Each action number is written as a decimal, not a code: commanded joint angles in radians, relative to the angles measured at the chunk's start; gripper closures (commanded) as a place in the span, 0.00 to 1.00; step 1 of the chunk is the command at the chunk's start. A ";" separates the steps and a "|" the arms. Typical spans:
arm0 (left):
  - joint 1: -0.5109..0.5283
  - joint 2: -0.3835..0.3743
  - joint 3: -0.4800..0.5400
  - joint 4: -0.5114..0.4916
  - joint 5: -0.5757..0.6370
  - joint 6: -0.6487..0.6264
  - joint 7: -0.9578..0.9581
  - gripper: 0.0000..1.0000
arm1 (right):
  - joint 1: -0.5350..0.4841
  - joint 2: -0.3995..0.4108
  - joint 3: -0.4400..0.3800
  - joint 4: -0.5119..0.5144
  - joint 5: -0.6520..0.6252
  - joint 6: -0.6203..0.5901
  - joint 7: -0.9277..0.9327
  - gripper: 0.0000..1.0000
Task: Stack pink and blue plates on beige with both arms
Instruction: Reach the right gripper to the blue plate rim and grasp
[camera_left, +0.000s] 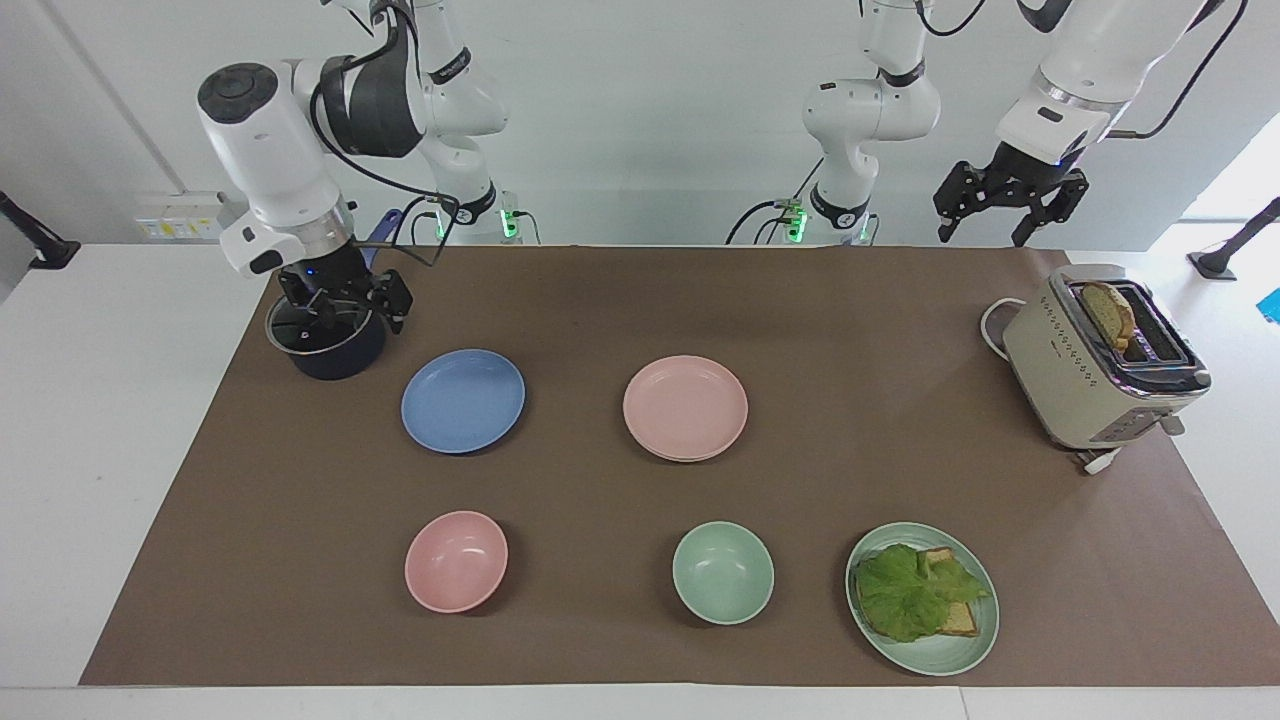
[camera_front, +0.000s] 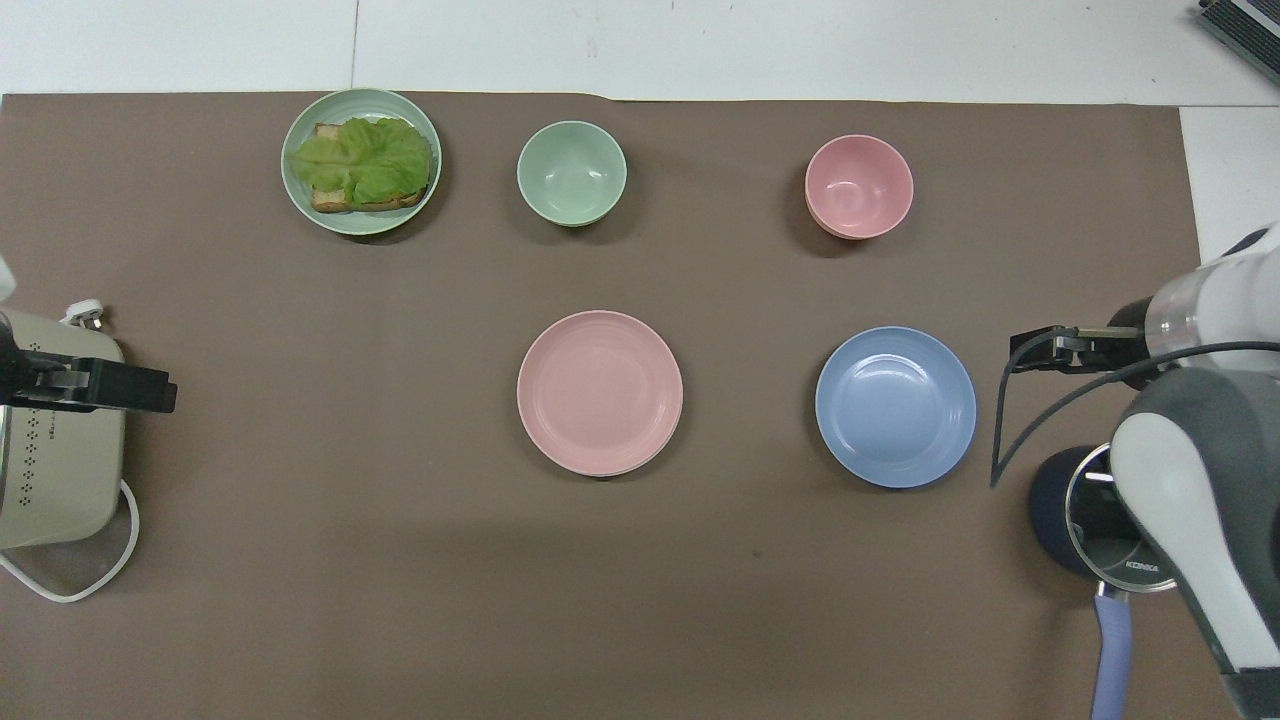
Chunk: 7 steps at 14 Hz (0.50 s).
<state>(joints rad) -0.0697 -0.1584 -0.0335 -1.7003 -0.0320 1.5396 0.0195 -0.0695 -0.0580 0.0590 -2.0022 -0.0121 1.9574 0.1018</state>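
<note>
The blue plate (camera_left: 462, 400) (camera_front: 895, 406) lies flat on the brown mat toward the right arm's end. Beside it, mid-table, the pink plate (camera_left: 685, 405) (camera_front: 599, 391) rests on the beige plate (camera_left: 688, 459), of which only a thin rim shows under it. My right gripper (camera_left: 345, 308) (camera_front: 1040, 350) hangs open and empty low over the dark pot, just beside the blue plate. My left gripper (camera_left: 990, 230) (camera_front: 150, 390) is open and empty, raised high over the robots' edge of the mat by the toaster.
A dark pot (camera_left: 325, 352) (camera_front: 1060, 510) with glass lid and blue handle stands beside the blue plate. A cream toaster (camera_left: 1095, 365) (camera_front: 60, 480) holds bread at the left arm's end. Farther out sit a pink bowl (camera_left: 456, 561), a green bowl (camera_left: 722, 572) and a green plate (camera_left: 940, 660) with lettuce toast.
</note>
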 joint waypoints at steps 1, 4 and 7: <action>0.011 -0.004 -0.006 0.004 0.004 -0.012 0.016 0.00 | -0.016 -0.005 0.001 -0.197 0.026 0.228 -0.077 0.00; 0.013 -0.003 -0.006 0.005 0.004 -0.012 0.014 0.00 | -0.036 0.047 0.001 -0.276 0.026 0.385 -0.120 0.00; 0.014 0.006 -0.005 0.017 0.006 0.007 0.007 0.00 | -0.038 0.119 0.002 -0.276 0.026 0.446 -0.122 0.06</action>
<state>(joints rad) -0.0697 -0.1583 -0.0327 -1.7001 -0.0320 1.5417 0.0198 -0.0924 0.0290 0.0525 -2.2770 -0.0121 2.3668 0.0209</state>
